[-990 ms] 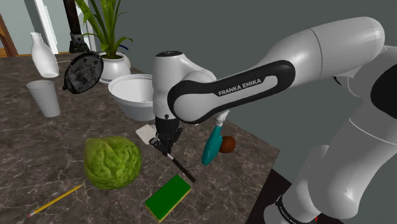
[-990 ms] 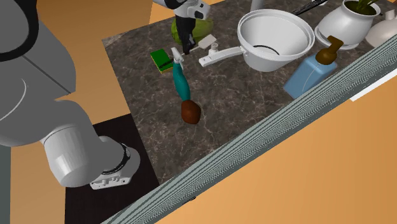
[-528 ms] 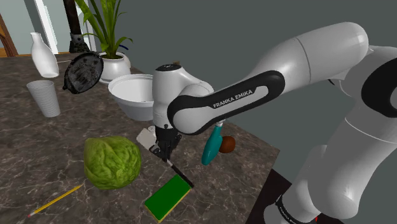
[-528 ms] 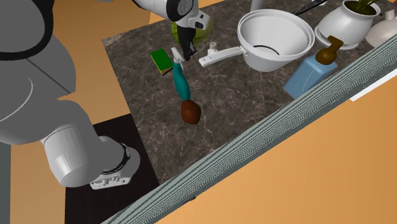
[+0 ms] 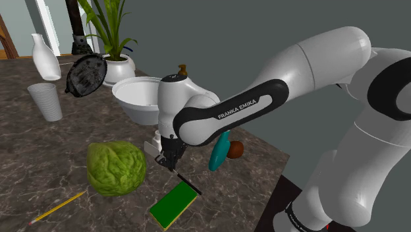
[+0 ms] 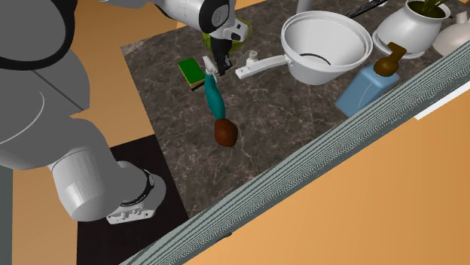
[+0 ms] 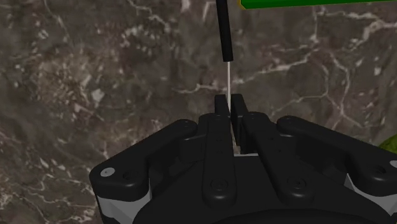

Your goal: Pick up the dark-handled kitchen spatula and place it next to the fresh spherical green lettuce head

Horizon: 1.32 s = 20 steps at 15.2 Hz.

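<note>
1. The black two-finger gripper (image 7: 229, 105) was clamped on the black-handled spatula's (image 7: 222, 28) thin pale shank.
2. The spatula lay near the round green lettuce head (image 5: 116, 167), beside the green rectangular sponge (image 5: 173, 204).
3. Placing seemed in hand; the next move called for lowering, then release.

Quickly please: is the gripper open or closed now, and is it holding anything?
Gripper: closed, holding the spatula by its thin shaft.
</note>
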Tool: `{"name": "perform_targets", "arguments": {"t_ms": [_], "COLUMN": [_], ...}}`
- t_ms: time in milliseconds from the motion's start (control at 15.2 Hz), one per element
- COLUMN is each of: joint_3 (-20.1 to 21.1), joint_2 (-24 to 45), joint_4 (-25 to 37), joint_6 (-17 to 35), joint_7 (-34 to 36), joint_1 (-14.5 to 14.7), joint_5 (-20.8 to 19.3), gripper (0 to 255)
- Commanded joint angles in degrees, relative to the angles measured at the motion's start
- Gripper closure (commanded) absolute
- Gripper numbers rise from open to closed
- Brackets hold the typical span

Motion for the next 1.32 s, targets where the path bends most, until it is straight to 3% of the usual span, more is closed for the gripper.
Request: {"name": "perform_targets", "arguments": {"t_ms": [0, 66, 132, 462, 726, 1254], "joint_3": [0.02, 0.02, 0.02, 0.02, -0.03, -0.04], "joint_2": [0.09, 0.09, 0.10, 0.09, -3.15, -3.14], "joint_4": [-0.06, -0.06, -0.05, -0.06, 4.01, 4.00], "joint_6": [0.02, 0.02, 0.01, 0.02, -7.11, -7.10], "joint_7": [0.02, 0.02, 0.02, 0.02, -0.89, -0.89], "joint_1": [0.02, 0.02, 0.02, 0.02, -0.26, -0.26], "joint_5": [0.00, 0.00, 0.00, 0.00, 1.23, 1.22], "gripper": [255, 255, 0, 0, 0, 0]}}
